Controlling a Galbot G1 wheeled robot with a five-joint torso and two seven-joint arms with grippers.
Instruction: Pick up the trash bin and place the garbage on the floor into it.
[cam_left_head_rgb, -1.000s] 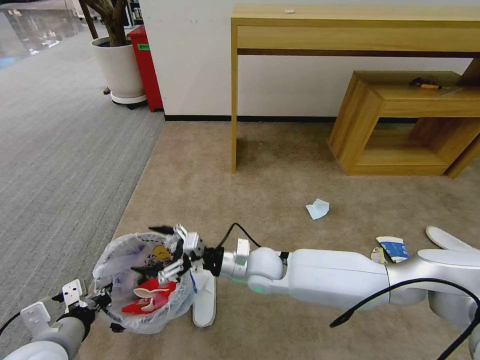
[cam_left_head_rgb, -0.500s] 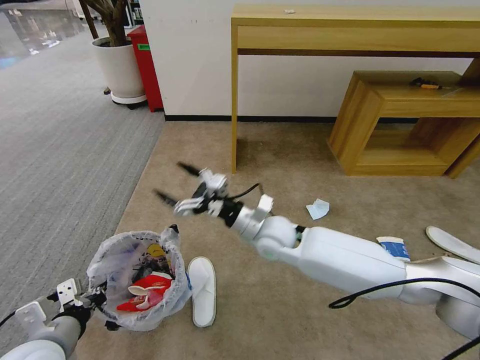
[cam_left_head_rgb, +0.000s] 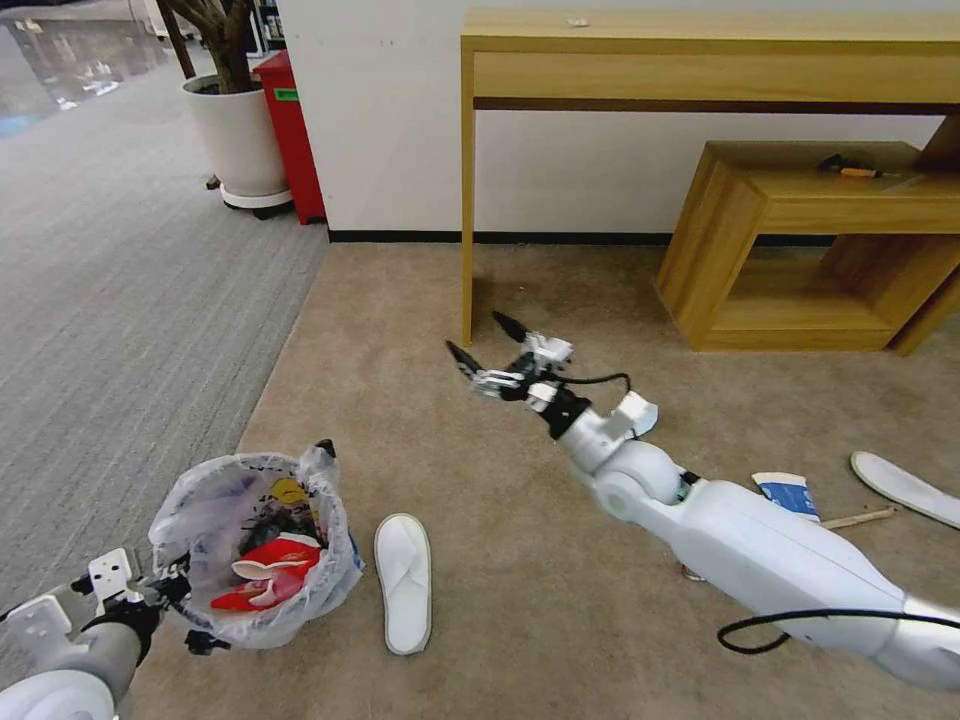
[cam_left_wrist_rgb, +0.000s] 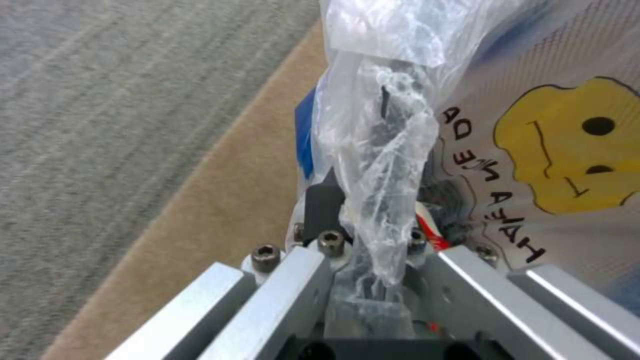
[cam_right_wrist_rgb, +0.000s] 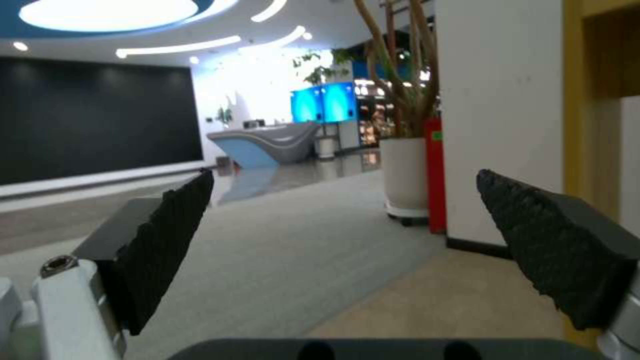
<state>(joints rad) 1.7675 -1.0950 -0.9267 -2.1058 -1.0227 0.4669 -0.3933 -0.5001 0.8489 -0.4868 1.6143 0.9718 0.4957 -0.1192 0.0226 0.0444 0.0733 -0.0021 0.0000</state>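
Observation:
The trash bin, lined with a crinkly white printed bag, hangs at the lower left with red wrappers inside. My left gripper is shut on its rim and bag. Stretched out over the beige floor, my right gripper is open and empty near the table leg; its black pads stand wide apart. Garbage lies on the carpet: a white slipper beside the bin, a second slipper, a blue-white paper cup, a wooden stick and a pale tissue partly behind the right wrist.
A tall wooden console table and a low wooden shelf stand against the wall ahead. A potted plant and a red box are at the far left. Grey striped carpet runs along the left.
My right gripper has lifted out of the bin's mouth and swung forward and right toward the table leg, open. The bin in my left gripper has shifted slightly left.

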